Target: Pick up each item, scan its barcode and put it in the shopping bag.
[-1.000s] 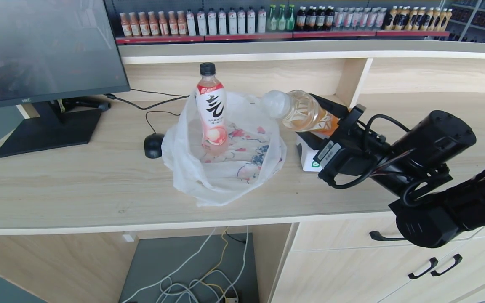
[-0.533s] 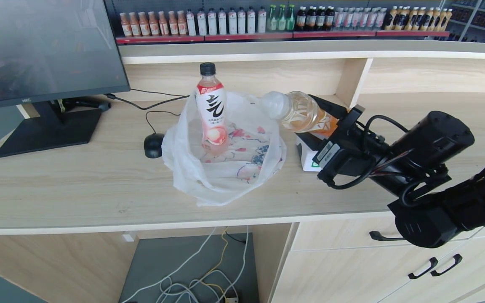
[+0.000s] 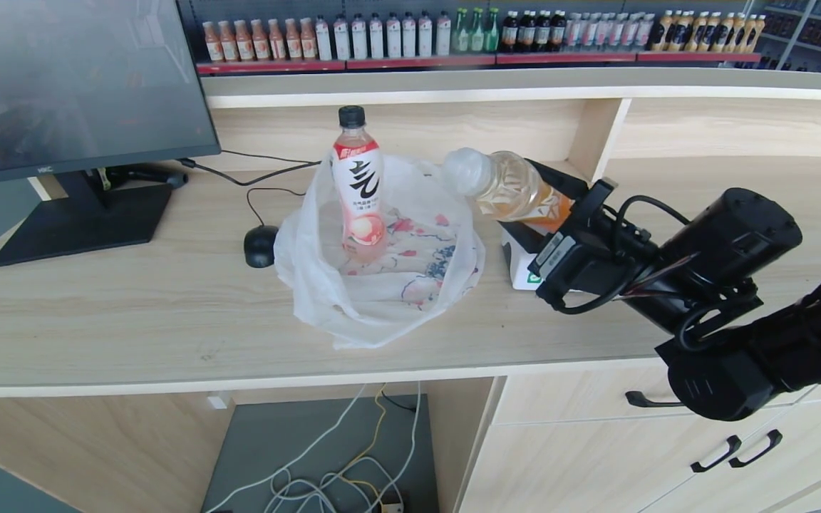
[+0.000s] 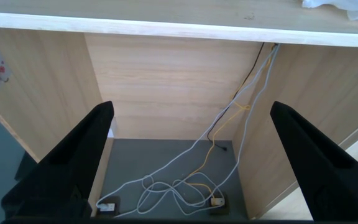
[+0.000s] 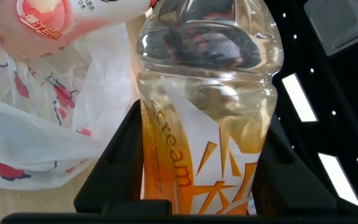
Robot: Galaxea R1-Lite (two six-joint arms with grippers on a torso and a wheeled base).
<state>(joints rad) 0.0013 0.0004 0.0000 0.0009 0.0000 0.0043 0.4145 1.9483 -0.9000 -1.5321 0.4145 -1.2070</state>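
A clear bottle with an orange label (image 3: 514, 191) hangs tilted above the scanner (image 3: 519, 262), its white cap pointing toward the bag. My right gripper (image 3: 560, 214) is shut on its lower body; in the right wrist view the bottle (image 5: 207, 112) sits between the black fingers of the gripper (image 5: 204, 171). The white shopping bag (image 3: 410, 285) lies open on the counter with a pink-labelled bottle (image 3: 358, 185) standing upright inside. That pink bottle (image 5: 48, 15) and the bag (image 5: 36, 130) lie just left of the held one. My left gripper (image 4: 191, 162) is open in front of the counter.
A monitor (image 3: 75, 85) stands at the back left, with a black mouse (image 3: 260, 246) and its cable beside the bag. A wooden divider (image 3: 599, 135) rises behind the scanner. Drink shelves line the far wall. Cables (image 4: 185, 186) lie on the floor under the counter.
My right gripper has stayed in place with the orange-labelled bottle. The bag and pink bottle have not moved.
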